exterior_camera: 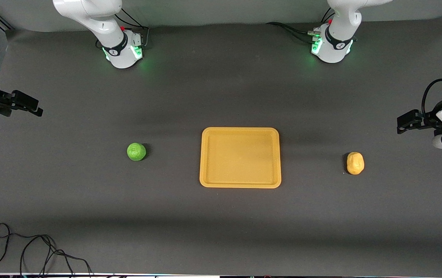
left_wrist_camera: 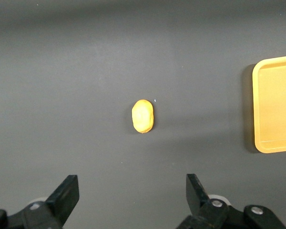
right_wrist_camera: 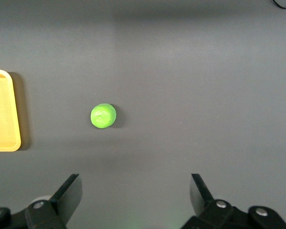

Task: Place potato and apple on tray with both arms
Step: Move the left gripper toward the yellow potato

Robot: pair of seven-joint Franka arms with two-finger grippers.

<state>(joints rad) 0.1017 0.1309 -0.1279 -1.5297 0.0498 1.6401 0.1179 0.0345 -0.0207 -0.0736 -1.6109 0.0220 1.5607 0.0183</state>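
Beside the tray [exterior_camera: 240, 184], the potato [exterior_camera: 355, 163] lies lengthwise toward the camera (both claws agape).

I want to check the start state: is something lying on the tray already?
No. The tray is bare inside. The apple and the potato lie on the table, one off each end. Nothing covers it.

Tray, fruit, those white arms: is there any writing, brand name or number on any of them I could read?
No readable text anywhere.
Tray: plain, no print.
Apple and potato: no stickers or marks.
Right arm base and left arm base: each has a small logo mark on its black band, too small to read.
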